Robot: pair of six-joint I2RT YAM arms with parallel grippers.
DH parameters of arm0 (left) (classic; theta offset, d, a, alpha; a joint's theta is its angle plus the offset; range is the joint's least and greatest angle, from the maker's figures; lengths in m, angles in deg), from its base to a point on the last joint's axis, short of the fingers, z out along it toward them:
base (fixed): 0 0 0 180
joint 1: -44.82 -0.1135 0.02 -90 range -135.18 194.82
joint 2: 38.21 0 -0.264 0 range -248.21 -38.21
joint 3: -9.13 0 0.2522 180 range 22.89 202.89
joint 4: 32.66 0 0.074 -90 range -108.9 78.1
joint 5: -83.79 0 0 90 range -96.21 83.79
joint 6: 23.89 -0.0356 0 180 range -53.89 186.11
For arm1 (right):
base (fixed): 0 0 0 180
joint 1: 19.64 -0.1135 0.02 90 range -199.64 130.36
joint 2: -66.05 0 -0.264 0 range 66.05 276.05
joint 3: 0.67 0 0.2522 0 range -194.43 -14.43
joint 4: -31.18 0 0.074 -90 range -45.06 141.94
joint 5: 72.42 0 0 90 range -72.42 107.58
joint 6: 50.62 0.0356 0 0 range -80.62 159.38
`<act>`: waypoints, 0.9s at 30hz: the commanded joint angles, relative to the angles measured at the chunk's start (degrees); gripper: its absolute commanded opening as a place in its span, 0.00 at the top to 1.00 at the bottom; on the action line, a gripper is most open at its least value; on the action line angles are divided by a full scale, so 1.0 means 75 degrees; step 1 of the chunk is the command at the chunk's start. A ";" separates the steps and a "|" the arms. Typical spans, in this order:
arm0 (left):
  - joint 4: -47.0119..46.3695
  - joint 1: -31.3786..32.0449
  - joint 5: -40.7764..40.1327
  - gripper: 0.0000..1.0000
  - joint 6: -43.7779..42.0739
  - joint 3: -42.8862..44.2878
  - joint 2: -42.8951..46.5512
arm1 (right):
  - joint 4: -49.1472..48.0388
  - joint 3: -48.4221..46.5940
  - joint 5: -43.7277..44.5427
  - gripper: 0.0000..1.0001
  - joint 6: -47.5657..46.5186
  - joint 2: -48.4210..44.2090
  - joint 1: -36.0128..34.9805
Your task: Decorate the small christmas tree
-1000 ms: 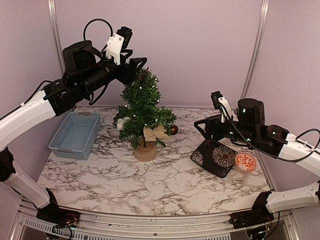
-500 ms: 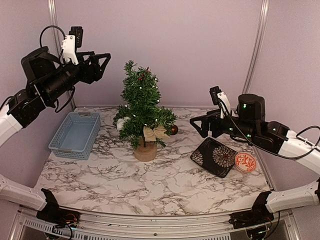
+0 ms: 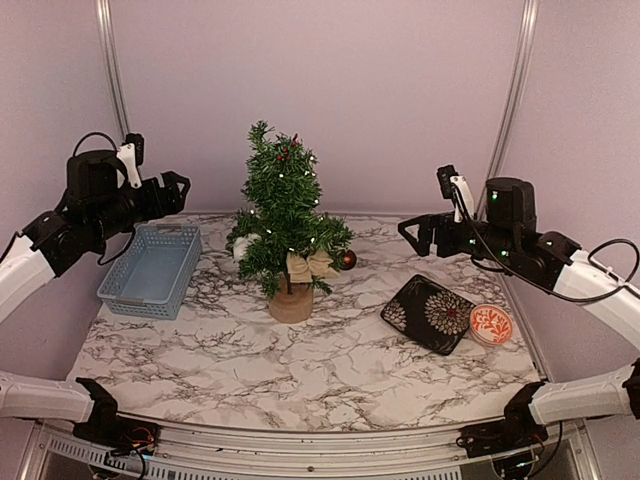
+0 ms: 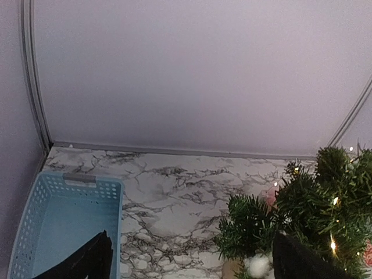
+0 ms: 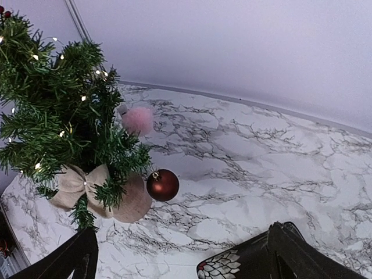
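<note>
The small christmas tree stands on its tan stump base at the middle back of the table, with lit lights. It carries a burlap bow, a dark red ball, a white pom-pom and red berries near the top. My left gripper is open and empty, in the air above the blue basket, well left of the tree. My right gripper is open and empty, in the air right of the tree. The right wrist view shows the tree, the ball and a pink pom-pom.
A black patterned plate lies right of the tree, with a small red-and-white round dish beside it. The basket looks empty in the left wrist view. Lilac walls close the back and sides.
My left gripper has pulled away from the treetop, swinging left and down to above the basket. My right gripper has drawn slightly up and back to the right.
</note>
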 commanded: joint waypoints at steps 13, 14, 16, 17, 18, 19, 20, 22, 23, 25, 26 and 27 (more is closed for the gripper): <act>0.0862 -0.0238 0.1737 0.01 0.1184 -0.1842 -0.1064 | 0.0762 0.0242 -0.0410 0.01 0.1505 0.1038 0.0732; 0.0850 -0.0240 0.1824 0.01 0.1222 -0.1926 -0.1161 | 0.0664 0.0407 -0.0409 0.01 0.1583 0.0944 0.0732; 0.0836 -0.0237 0.1906 0.01 0.1317 -0.2086 -0.1295 | 0.0437 0.0718 -0.0401 0.01 0.1723 0.0713 0.0732; 0.0787 -0.0233 0.1907 0.01 0.1401 -0.2187 -0.1313 | 0.0333 0.0859 -0.0348 0.01 0.1791 0.0607 0.0731; 0.0637 -0.0239 0.1907 0.01 0.1512 -0.2340 -0.1270 | 0.0271 0.0969 -0.0246 0.01 0.1846 0.0493 0.0738; 0.0444 -0.0237 0.1907 0.01 0.1625 -0.2513 -0.1180 | 0.0203 0.1075 -0.0185 0.01 0.1891 0.0400 0.0733; 0.0223 -0.0239 0.2062 0.01 0.1735 -0.2697 -0.1091 | 0.0158 0.1148 -0.0115 0.01 0.1925 0.0306 0.0732; -0.0074 -0.0240 0.2190 0.01 0.1921 -0.2967 -0.0904 | 0.0129 0.1215 -0.0040 0.01 0.1947 0.0207 0.0732; -0.0184 -0.0240 0.2193 0.01 0.2008 -0.3079 -0.0835 | 0.0133 0.1230 -0.0021 0.01 0.1947 0.0182 0.0726; -0.0299 -0.0240 0.2188 0.01 0.2111 -0.3206 -0.0767 | 0.0097 0.1250 -0.0042 0.01 0.1930 0.0165 0.0726; -0.0334 -0.0240 0.2188 0.01 0.2146 -0.3249 -0.0761 | 0.0067 0.1267 -0.0071 0.01 0.1919 0.0162 0.0725; -0.0359 -0.0237 0.2180 0.01 0.2172 -0.3287 -0.0759 | 0.0016 0.1289 -0.0100 0.01 0.1907 0.0152 0.0721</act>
